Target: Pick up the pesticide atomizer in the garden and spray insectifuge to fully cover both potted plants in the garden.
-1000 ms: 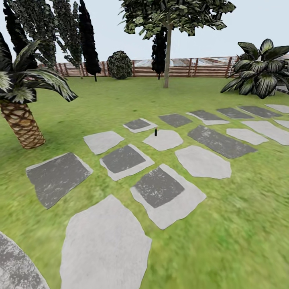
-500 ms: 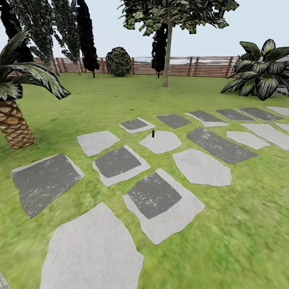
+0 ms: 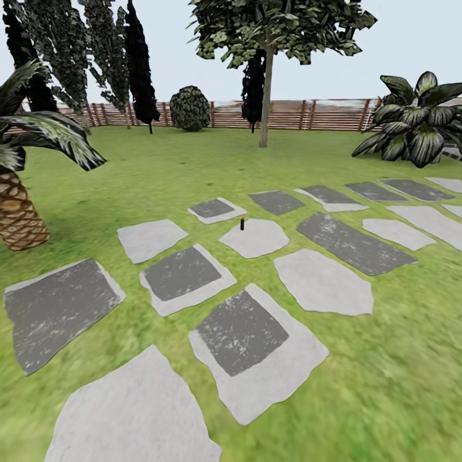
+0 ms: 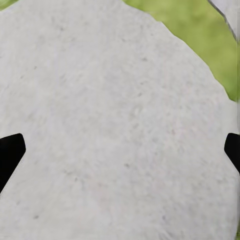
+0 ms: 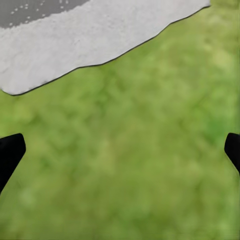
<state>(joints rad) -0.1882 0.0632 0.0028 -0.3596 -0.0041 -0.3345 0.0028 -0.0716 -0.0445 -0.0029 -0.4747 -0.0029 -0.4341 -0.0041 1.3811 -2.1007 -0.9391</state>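
Far ahead in the head view, a small slender dark object stands upright on the rim of a pale stepping slab point(image 3: 254, 238); it looks like the pesticide atomizer point(image 3: 242, 224), too small to make out in detail. The potted plants are out of view. In the left wrist view, my left gripper point(image 4: 120, 150) is open, its dark fingertips point(image 4: 10, 152) wide apart above a pale stone slab point(image 4: 115, 100). In the right wrist view, my right gripper point(image 5: 120, 150) is open over the lawn point(image 5: 125, 165), with nothing between the fingers.
Grey and pale stepping slabs point(image 3: 240, 330) run across the lawn point(image 3: 385, 385). A scaly-trunked palm point(image 3: 18, 215) stands at the left and a large striped leafy plant point(image 3: 414, 125) at the right. A tree point(image 3: 264, 96), a round bush point(image 3: 190, 108) and the wooden fence point(image 3: 321, 115) close the far side.
The whole head view has shifted: slabs and palm slid left and down in the picture as the camera moved. The small dark object stays on its slab.
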